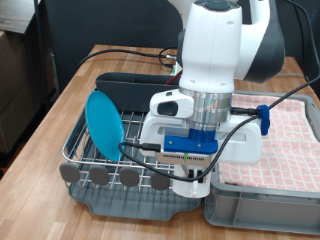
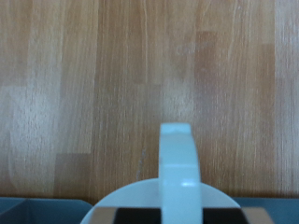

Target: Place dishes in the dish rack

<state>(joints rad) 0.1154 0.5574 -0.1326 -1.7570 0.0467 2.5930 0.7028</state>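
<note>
A round light-blue plate [image 1: 103,125] stands upright in the slots of the silver wire dish rack [image 1: 75,150]. My gripper [image 1: 193,172] hangs low over the rack's front corner, at the exterior view's bottom centre, shut on a white handled mug [image 1: 197,185]. The arm hides most of the mug there. In the wrist view the mug's handle [image 2: 177,159] and part of its rim fill the lower middle, and dark fingers [image 2: 123,217] show at the picture's edge beside the rim. Wooden table lies beyond it.
A grey plastic tub [image 1: 260,208] with a red-and-white checked cloth [image 1: 288,140] sits at the exterior view's right, touching the rack. Round grey discs [image 1: 100,176] line the rack's front. A tall dark grey compartment [image 1: 130,80] stands at its back. Black cables loop around the arm.
</note>
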